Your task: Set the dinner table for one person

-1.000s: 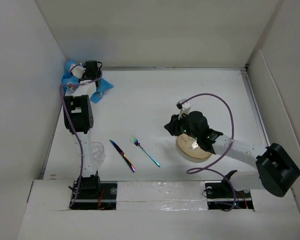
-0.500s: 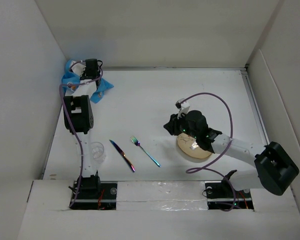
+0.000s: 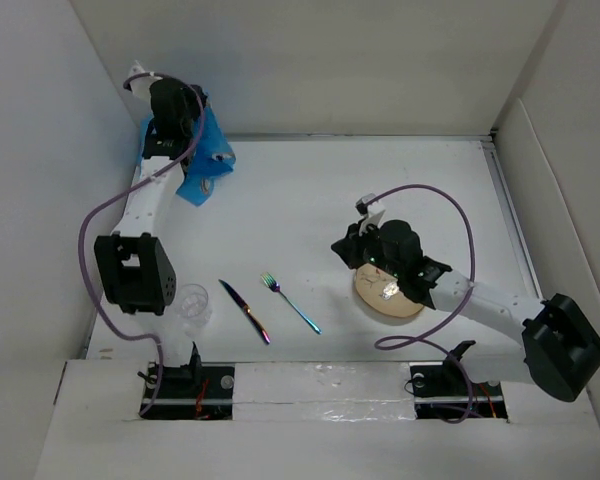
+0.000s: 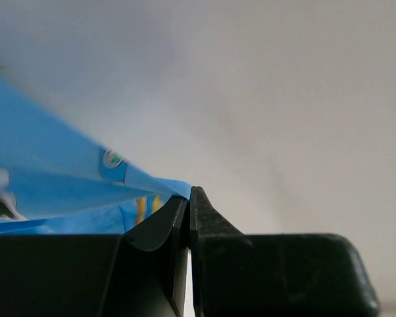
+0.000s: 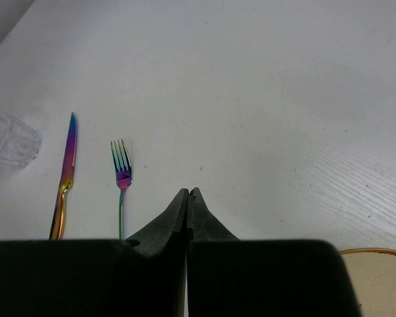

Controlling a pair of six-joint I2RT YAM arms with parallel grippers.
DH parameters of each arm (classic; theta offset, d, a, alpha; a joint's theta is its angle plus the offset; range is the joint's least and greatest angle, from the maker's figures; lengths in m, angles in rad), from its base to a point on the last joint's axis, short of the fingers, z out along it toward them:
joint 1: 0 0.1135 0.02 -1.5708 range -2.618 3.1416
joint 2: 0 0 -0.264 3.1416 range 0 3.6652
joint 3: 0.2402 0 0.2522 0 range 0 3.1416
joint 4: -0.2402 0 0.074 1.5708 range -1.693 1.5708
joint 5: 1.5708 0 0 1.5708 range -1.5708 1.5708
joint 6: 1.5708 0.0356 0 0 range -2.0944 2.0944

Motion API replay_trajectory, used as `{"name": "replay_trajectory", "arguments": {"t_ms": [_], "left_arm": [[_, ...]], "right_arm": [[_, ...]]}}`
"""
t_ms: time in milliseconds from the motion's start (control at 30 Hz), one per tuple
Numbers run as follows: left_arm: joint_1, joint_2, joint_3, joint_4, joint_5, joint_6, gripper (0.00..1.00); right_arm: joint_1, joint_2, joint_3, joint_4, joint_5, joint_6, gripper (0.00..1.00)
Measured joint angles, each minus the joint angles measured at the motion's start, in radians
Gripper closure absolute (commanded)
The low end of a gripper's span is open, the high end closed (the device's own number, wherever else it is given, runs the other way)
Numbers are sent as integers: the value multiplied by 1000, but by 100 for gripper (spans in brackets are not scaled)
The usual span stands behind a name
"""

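My left gripper [image 3: 192,108] is raised at the far left corner of the dinner table [image 3: 380,190], shut on a corner of the blue printed placemat [image 3: 206,158], which hangs below it. In the left wrist view the jaws [image 4: 189,193] pinch the placemat's [image 4: 53,188] edge. My right gripper [image 3: 339,250] hovers low by the left rim of the tan plate [image 3: 392,300], shut with nothing in it [image 5: 188,193]. The iridescent fork [image 3: 290,302] and knife [image 3: 245,311] lie side by side near the front; the right wrist view shows the fork [image 5: 121,173] and knife [image 5: 66,175] ahead of the jaws.
A clear glass [image 3: 192,303] stands left of the knife, close to the left arm's base, and shows as a glass [image 5: 13,139] at the right wrist view's left edge. White wall panels [image 3: 40,200] border the table on the left, back and right.
The left gripper closed on the placemat and lifted it up toward the back wall, so the cloth now hangs. The right gripper closed and barely moved beside the plate.
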Motion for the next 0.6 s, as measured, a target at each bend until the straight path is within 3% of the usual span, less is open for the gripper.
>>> {"name": "replay_trajectory", "arguments": {"t_ms": [67, 100, 200, 467, 600], "left_arm": [[-11, -85, -3, 22, 47, 5, 100], [-13, -124, -5, 28, 66, 9, 100], [-7, -222, -13, 35, 102, 27, 100], [69, -416, -164, 49, 186, 43, 100], [76, -425, -198, 47, 242, 43, 100]], "right_arm": [[4, -15, 0, 0, 7, 1, 69], [6, -21, 0, 1, 7, 5, 53], [10, -24, 3, 7, 7, 7, 40], [28, 76, 136, -8, 11, 23, 34], [39, 223, 251, 14, 31, 16, 32]]}}
